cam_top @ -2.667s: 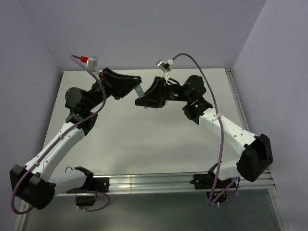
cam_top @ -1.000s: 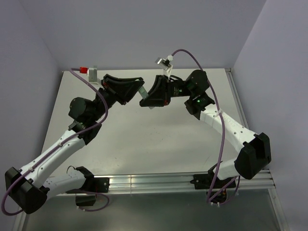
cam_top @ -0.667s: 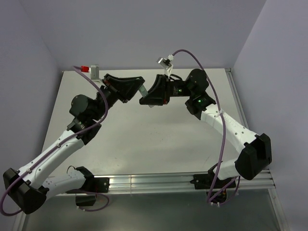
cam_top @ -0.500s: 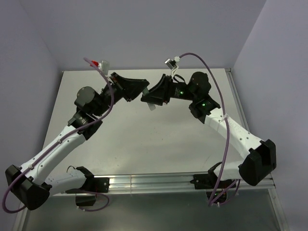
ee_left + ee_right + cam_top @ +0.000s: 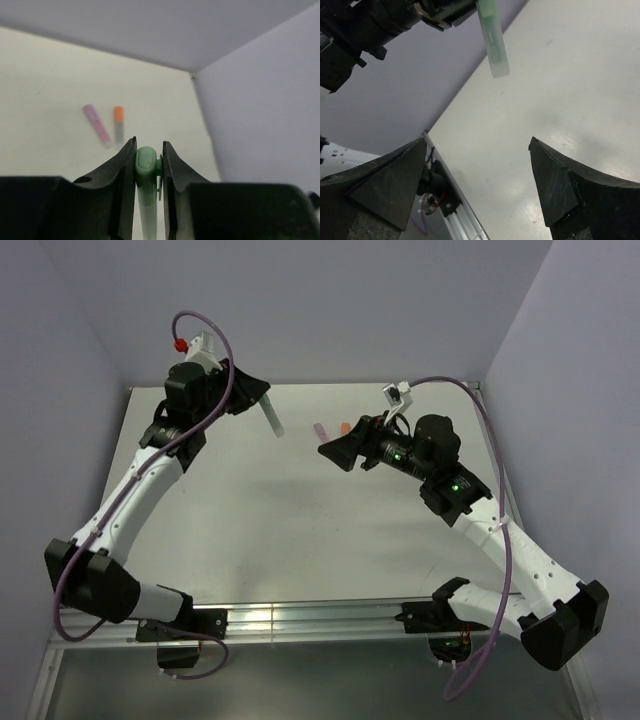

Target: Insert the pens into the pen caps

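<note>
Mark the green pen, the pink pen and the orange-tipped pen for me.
green pen (image 5: 146,162), left wrist view, on its rounded green end.
pink pen (image 5: 97,125), left wrist view, on the middle of its barrel.
orange-tipped pen (image 5: 119,131), left wrist view, on the grey barrel below the orange end.

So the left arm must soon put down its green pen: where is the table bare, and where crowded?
Barest is the table's middle, bordered by the left arm, the right arm and the near rail. Crowded: far centre, where the pink pen and orange-tipped pen lie side by side just beyond the open right gripper, right of the held green pen.
</note>
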You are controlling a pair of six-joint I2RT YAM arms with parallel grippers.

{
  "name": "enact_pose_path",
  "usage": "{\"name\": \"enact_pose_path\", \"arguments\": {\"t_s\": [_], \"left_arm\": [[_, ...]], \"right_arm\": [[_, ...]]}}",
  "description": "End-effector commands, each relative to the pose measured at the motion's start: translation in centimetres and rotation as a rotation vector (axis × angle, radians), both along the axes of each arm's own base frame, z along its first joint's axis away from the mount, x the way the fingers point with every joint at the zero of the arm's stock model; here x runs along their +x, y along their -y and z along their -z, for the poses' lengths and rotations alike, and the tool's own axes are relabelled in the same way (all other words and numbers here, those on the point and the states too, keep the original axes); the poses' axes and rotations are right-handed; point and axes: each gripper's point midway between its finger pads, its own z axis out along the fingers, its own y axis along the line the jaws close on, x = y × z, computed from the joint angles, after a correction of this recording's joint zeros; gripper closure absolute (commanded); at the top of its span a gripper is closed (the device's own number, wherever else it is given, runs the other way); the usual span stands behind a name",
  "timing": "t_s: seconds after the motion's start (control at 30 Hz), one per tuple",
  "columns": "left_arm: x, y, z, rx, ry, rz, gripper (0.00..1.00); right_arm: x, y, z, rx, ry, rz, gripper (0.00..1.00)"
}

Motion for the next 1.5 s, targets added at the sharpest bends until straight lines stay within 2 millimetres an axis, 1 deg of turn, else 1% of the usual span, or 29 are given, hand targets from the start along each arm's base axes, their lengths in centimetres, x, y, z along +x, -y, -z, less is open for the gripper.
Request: {"name": "enact_pose_path", "arguments": {"t_s": [0.0,0.07,0.1,0.17,0.2,0.23,0.27,0.3,0.33,0.37,0.43,0.47,0.57,0.63,0.67,0.73,0.77,0.87,0.93,1.03,1.07,1.13,1.17,1.23,1.27,1.33,1.37,1.43,1.47], "left_arm": [[2.6,-1.5,7.3,0.154,-0.173,-0.096,1.0],[4.0,-2.0,9.2,0.18,-0.188,-0.128,1.0],[5.0,-1.9,11.3,0.198,-0.226,-0.13,1.0],[6.3,-2.0,13.6,0.215,-0.272,-0.142,1.0],[7.4,-1.8,16.0,0.234,-0.316,-0.149,0.99],[8.0,-1.7,17.0,0.241,-0.325,-0.153,0.98],[8.7,-1.7,20.1,0.271,-0.386,-0.158,0.97],[9.6,-1.6,20.2,0.275,-0.384,-0.166,0.99],[10.1,-1.5,21.0,0.284,-0.386,-0.168,0.98],[10.7,-1.3,23.0,0.295,-0.411,-0.166,0.96],[11.8,-1.0,23.8,0.3,-0.416,-0.165,0.92],[12.5,-0.7,25.0,0.308,-0.434,-0.163,0.89],[13.2,-0.5,27.0,0.318,-0.467,-0.163,0.84],[13.3,-0.4,27.5,0.318,-0.472,-0.162,0.74],[13.4,-0.4,27.9,0.322,-0.477,-0.162,0.66],[13.4,-0.4,28.2,0.328,-0.484,-0.16,0.59],[13.3,-0.4,28.6,0.332,-0.489,-0.159,0.51],[13.1,-0.5,28.8,0.338,-0.493,-0.155,0.39],[13.2,-1.0,28.6,0.352,-0.488,-0.182,0.38],[12.9,-1.6,26.4,0.355,-0.462,-0.208,0.37],[12.5,-1.9,24.4,0.348,-0.442,-0.215,0.37],[11.9,-2.3,21.8,0.336,-0.415,-0.231,0.36],[11.2,-2.5,18.8,0.313,-0.375,-0.233,0.36],[9.6,-2.6,16.4,0.298,-0.37,-0.218,0.35],[8.2,-3.0,13.4,0.274,-0.327,-0.216,0.32],[6.1,-3.3,11.2,0.267,-0.301,-0.196,0.31],[4.3,-3.8,8.9,0.254,-0.26,-0.189,0.27],[2.2,-4.8,7.9,0.294,-0.248,-0.183,0.24],[0.7,-5.3,6.9,0.3,-0.225,-0.177,0.24]], "right_arm": [[1.5,2.2,1.7,-0.079,-0.008,0.142,0.08],[1.6,2.4,2.1,-0.087,-0.016,0.149,0.08],[1.7,2.6,2.2,-0.091,-0.019,0.161,0.08],[1.9,2.9,2.7,-0.11,-0.033,0.177,0.07],[2.2,3.1,2.9,-0.118,-0.037,0.197,0.07],[2.1,3.2,3.1,-0.125,-0.041,0.201,0.07],[2.1,3.4,3.1,-0.126,-0.04,0.207,0.06],[2.1,3.6,3.1,-0.129,-0.037,0.211,0.06],[2.2,3.8,3.2,-0.132,-0.037,0.222,0.06],[2.1,4.0,3.3,-0.137,-0.041,0.227,0.05],[2.2,4.3,3.3,-0.145,-0.033,0.24,0.05],[2.1,4.5,3.4,-0.15,-0.039,0.244,0.05],[2.1,4.8,3.4,-0.155,-0.034,0.251,0.04],[2.1,5.0,3.5,-0.158,-0.032,0.255,0.04],[2.1,5.0,3.5,-0.158,-0.032,0.255,0.04],[2.2,5.2,3.7,-0.164,-0.034,0.26,0.02],[2.2,5.2,3.7,-0.164,-0.037,0.262,0.02],[2.3,5.3,3.8,-0.165,-0.036,0.263,0.0],[2.4,5.3,3.8,-0.167,-0.038,0.264,0.0],[2.5,5.6,3.8,-0.173,-0.036,0.277,0.0],[2.5,5.6,3.6,-0.172,-0.032,0.28,0.0],[2.6,5.9,3.5,-0.174,-0.028,0.294,0.0],[2.6,5.9,3.3,-0.173,-0.025,0.295,0.0],[2.7,6.0,3.1,-0.17,-0.019,0.299,0.0],[2.7,6.1,2.9,-0.169,-0.016,0.302,0.0],[2.7,6.3,2.7,-0.171,-0.014,0.314,0.0],[2.9,6.7,2.7,-0.172,-0.011,0.335,0.0],[3.0,7.2,2.3,-0.164,0.0,0.362,0.0],[3.2,7.6,2.2,-0.166,0.003,0.388,0.0]]}}
